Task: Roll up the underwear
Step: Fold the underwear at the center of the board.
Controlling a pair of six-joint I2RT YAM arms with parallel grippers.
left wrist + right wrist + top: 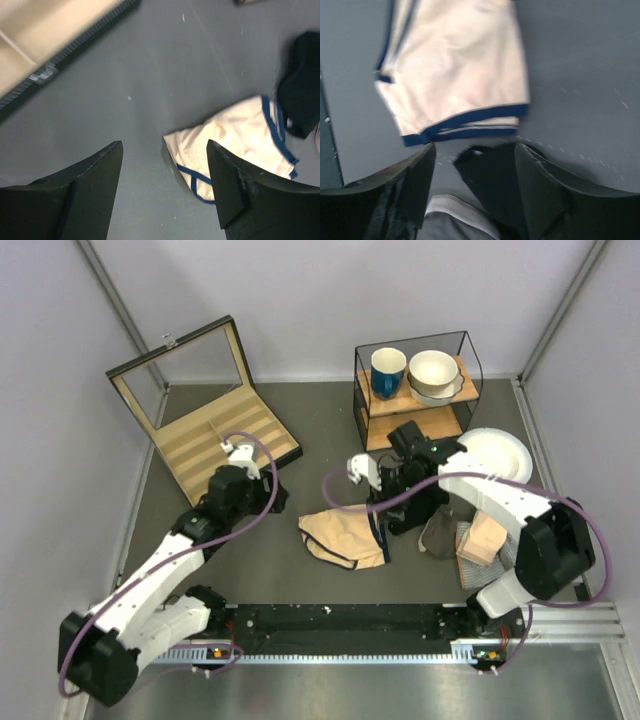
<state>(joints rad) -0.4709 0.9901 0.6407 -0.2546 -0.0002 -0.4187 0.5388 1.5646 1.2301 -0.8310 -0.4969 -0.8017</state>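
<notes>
Left gripper [165, 186] hangs over bare grey table with its jaws spread wide and nothing between them, and the underwear [235, 140] lies just ahead and to its right. Over on the other side, the right gripper [475, 186] is also gaping and empty, poised at the garment's right end. Careful here, because the black garment [487, 175] sits directly beneath that gap, just beside the beige hem. From above, the underwear [345, 535] lies mid-table between the two arms, beige with dark edging, a little rumpled and not yet rolled at all. Further right are a grey-brown cloth [437, 532] and a peach cloth [482, 540], with a white plate [497, 452] beyond. The wire shelf [415, 405] with mug and bowls stands at the far side, and the open wooden box [215, 435] at far left. This looks like the approach before the next pinch. To do it well, the right fingers should come down on the banded edge alone, clear of the black fabric. The left should take the matching corner, so that both lift one straight edge. Smoothing it flat first should keep the roll tight and even.
</notes>
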